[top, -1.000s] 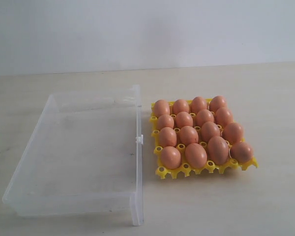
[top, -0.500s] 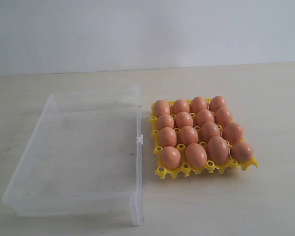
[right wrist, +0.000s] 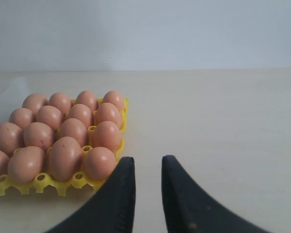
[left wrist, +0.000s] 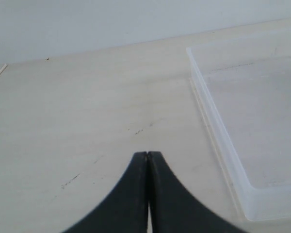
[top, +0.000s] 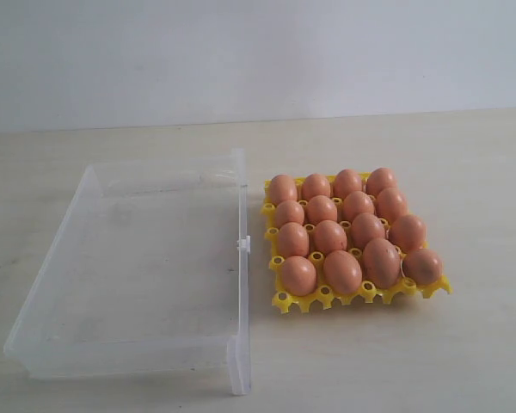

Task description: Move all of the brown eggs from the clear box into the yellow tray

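Note:
Several brown eggs (top: 329, 236) fill the cups of the yellow tray (top: 279, 300), to the right of the clear box (top: 242, 284), which holds no egg that I can see. In the right wrist view the eggs (right wrist: 73, 129) sit in the tray (right wrist: 58, 186), and my right gripper (right wrist: 148, 160) stands open beside the tray's corner with nothing between its fingers. In the left wrist view my left gripper (left wrist: 147, 154) is shut on nothing above bare table, beside the clear box (left wrist: 218, 141). Neither arm shows in the exterior view.
A pale wooden table (top: 464, 172) carries everything, with a plain white wall (top: 258, 52) behind it. The box's small clasp tab (top: 243, 244) faces the tray.

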`<action>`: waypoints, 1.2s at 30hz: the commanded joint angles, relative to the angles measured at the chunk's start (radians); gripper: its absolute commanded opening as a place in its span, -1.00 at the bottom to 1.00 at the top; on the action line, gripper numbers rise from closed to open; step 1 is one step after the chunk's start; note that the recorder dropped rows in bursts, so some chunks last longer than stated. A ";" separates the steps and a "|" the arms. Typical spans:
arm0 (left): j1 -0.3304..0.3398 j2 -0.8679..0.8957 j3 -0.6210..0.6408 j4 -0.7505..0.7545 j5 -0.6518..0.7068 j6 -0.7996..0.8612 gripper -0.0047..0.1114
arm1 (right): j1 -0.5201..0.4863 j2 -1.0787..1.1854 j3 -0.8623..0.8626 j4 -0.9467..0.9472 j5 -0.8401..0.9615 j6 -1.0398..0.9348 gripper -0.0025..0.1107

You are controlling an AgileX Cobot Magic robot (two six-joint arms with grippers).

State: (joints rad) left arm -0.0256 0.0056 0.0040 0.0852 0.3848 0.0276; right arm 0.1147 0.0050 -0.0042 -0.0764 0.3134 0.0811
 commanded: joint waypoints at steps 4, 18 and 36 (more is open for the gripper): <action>-0.005 -0.006 -0.004 -0.005 -0.006 -0.003 -0.92 | -0.030 -0.005 0.004 -0.001 -0.009 -0.001 -0.60; -0.005 -0.006 -0.004 -0.005 -0.006 -0.003 -0.92 | -0.100 -0.005 0.004 -0.001 -0.009 -0.001 -0.60; -0.005 -0.006 -0.004 -0.005 -0.006 -0.003 -0.92 | -0.152 -0.005 0.004 -0.001 -0.009 0.002 -0.60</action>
State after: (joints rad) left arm -0.0256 0.0056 0.0040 0.0852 0.3848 0.0276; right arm -0.0173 0.0050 -0.0042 -0.0764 0.3134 0.0811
